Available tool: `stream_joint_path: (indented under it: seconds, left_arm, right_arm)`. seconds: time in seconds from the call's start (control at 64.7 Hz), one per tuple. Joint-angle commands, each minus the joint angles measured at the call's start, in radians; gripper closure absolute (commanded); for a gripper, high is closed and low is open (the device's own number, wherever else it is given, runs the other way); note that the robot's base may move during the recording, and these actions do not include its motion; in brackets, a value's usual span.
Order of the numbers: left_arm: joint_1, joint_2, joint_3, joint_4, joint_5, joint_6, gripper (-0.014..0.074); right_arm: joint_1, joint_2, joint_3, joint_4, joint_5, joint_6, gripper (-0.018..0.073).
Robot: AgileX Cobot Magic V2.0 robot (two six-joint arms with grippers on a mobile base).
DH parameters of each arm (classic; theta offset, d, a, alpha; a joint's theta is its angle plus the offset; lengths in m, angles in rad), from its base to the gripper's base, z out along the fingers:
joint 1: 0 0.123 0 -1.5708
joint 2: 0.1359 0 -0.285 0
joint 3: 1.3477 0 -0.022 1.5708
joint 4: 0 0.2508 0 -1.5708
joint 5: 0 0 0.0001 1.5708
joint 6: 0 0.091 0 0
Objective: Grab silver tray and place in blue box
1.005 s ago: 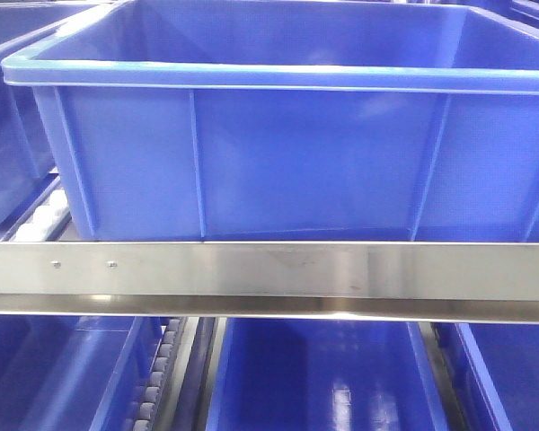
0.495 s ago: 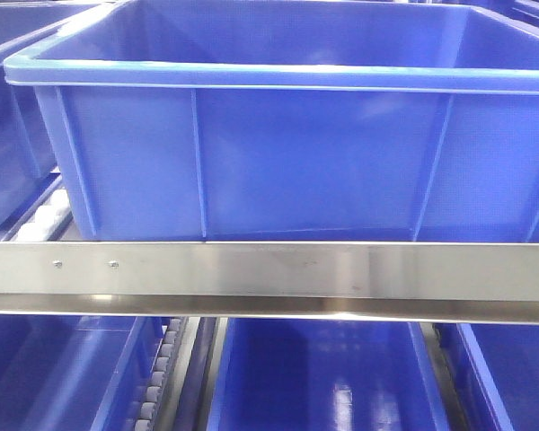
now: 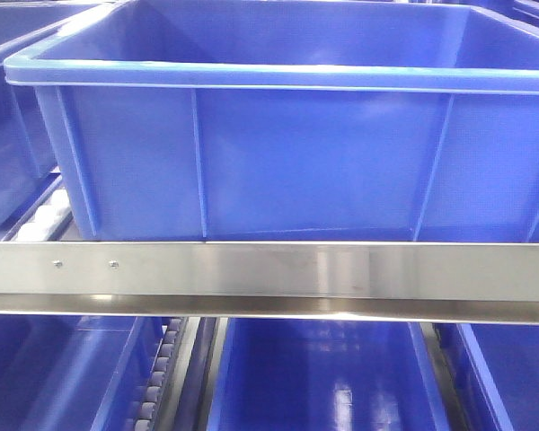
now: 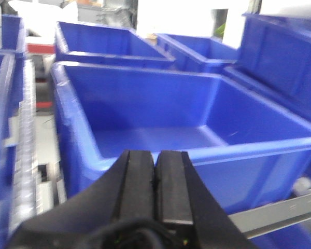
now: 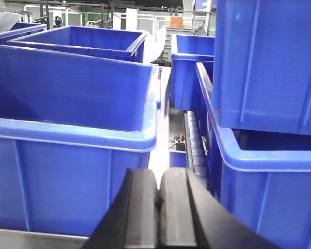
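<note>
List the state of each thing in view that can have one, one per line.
Blue box: upright on the rack, open-topped, empty as far as the left wrist view shows.
Left gripper: shut, holding nothing.
Right gripper: shut, holding nothing.
Silver tray: not in view.

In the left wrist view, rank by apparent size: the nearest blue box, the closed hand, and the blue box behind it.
1. The blue box, largest.
2. The left hand, enlarged by nearness to the camera.
3. The rear box, smallest, though farther off, so true size is unsure.
</note>
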Motion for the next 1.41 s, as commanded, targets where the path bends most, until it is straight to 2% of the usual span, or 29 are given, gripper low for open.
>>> stream_joint_path:
  seconds: [0.0, 0.062, 0.093, 0.139, 0.216, 0.278, 0.34, 0.495, 0.557, 0.665, 0.804, 0.866, 0.943, 0.974, 1.02, 1.067, 1.113, 1.221, 1.391]
  left_arm:
    - [0.001, 0.010, -0.025, 0.001, 0.018, -0.007, 0.0692]
    - [0.001, 0.006, -0.025, -0.058, 0.061, 0.025, 0.0692]
    - [0.001, 0.000, -0.025, -0.124, 0.086, 0.099, 0.0692]
    - [0.001, -0.020, -0.025, -0.248, 0.115, 0.280, 0.0692]
    - [0.001, -0.064, -0.025, -0.370, 0.148, 0.512, 0.0692]
    - [0.014, -0.114, -0.023, -0.439, 0.185, 0.616, 0.0692]
    - [0.049, -0.169, -0.007, -0.492, 0.203, 0.675, 0.0692]
    - [0.215, -0.278, 0.085, -0.573, 0.161, 0.677, 0.0693]
    - [0.279, -0.298, 0.140, -0.606, 0.076, 0.677, 0.0693]
    - [0.388, -0.300, 0.234, -0.606, -0.073, 0.673, 0.0693]
    - [0.477, -0.300, 0.312, -0.670, -0.210, 0.671, 0.0693]
    - [0.502, -0.300, 0.312, -0.675, -0.204, 0.671, 0.0693]
    - [0.520, -0.300, 0.312, -0.680, -0.206, 0.671, 0.0693]
    - [0.520, -0.300, 0.312, -0.710, -0.195, 0.685, 0.0693]
    - [0.513, -0.300, 0.312, -0.789, -0.170, 0.769, 0.0693]
    - [0.501, -0.300, 0.312, -0.877, -0.152, 0.889, 0.0692]
    - [0.487, -0.300, 0.312, -0.916, -0.142, 0.957, 0.0693]
    - [0.458, -0.312, 0.312, -0.918, -0.118, 0.958, 0.0692]
    - [0.440, -0.328, 0.312, -0.918, -0.013, 0.958, 0.0693]
  right_arm:
    - [-0.008, -0.021, 0.002, 0.001, -0.080, 0.003, 0.0510]
    - [-0.008, -0.021, 0.002, 0.001, -0.080, 0.003, 0.0510]
    - [-0.008, -0.021, 0.002, 0.001, -0.080, 0.003, 0.0510]
    - [-0.008, -0.021, 0.002, 0.001, -0.080, 0.003, 0.0510]
    - [-0.008, -0.021, 0.002, 0.001, -0.080, 0.003, 0.0510]
    - [-0.008, -0.021, 0.002, 0.001, -0.080, 0.003, 0.0510]
    - [-0.008, -0.021, 0.002, 0.001, -0.080, 0.003, 0.0510]
    - [-0.008, -0.021, 0.002, 0.001, -0.080, 0.003, 0.0510]
    - [-0.008, -0.021, 0.002, 0.001, -0.080, 0.003, 0.0510]
    - [-0.008, -0.021, 0.002, 0.001, -0.080, 0.003, 0.0510]
    - [-0.008, -0.021, 0.002, 0.001, -0.080, 0.003, 0.0510]
    - [-0.008, -0.021, 0.002, 0.001, -0.080, 0.003, 0.0510]
    - [-0.008, -0.021, 0.002, 0.001, -0.080, 0.003, 0.0510]
    - [-0.008, -0.021, 0.002, 0.001, -0.080, 0.003, 0.0510]
    - [-0.008, -0.021, 0.002, 0.001, -0.080, 0.003, 0.0510]
    - [-0.008, -0.021, 0.002, 0.001, -0.080, 0.003, 0.0510]
    - [-0.008, -0.021, 0.002, 0.001, -0.080, 0.003, 0.0510]
    - [-0.008, -0.021, 0.002, 0.001, -0.080, 0.003, 0.0510]
    - [-0.008, -0.021, 0.002, 0.001, -0.081, 0.003, 0.0510]
